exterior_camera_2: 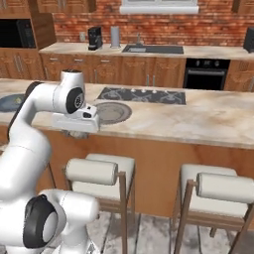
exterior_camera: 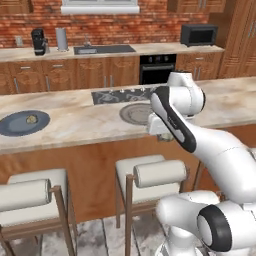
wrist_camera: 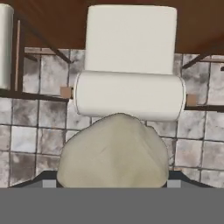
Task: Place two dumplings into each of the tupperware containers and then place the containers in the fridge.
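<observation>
A pale beige dumpling (wrist_camera: pixel 113 151) sits between my gripper's (wrist_camera: pixel 112 183) fingertips, and the gripper is shut on it. The hand hangs at the island counter's front edge, over a stool, and the gripper (exterior_camera: pixel 161 134) (exterior_camera_2: pixel 74 133) points down. Just behind it on the counter lies a round, greyish plate. Far left on the counter is a round dark grey plate (exterior_camera: pixel 15 126) with another dumpling (exterior_camera: pixel 31 119) on it. The fridge is out of view.
Two cream-cushioned stools (exterior_camera: pixel 150 172) (exterior_camera: pixel 30 192) stand in front of the island. A cooktop (exterior_camera: pixel 117 95) is set into the counter behind the greyish plate. The far wall has a sink (exterior_camera: pixel 102 49), an oven (exterior_camera: pixel 157 69), a microwave (exterior_camera: pixel 199 35) and a coffee machine (exterior_camera: pixel 39 41).
</observation>
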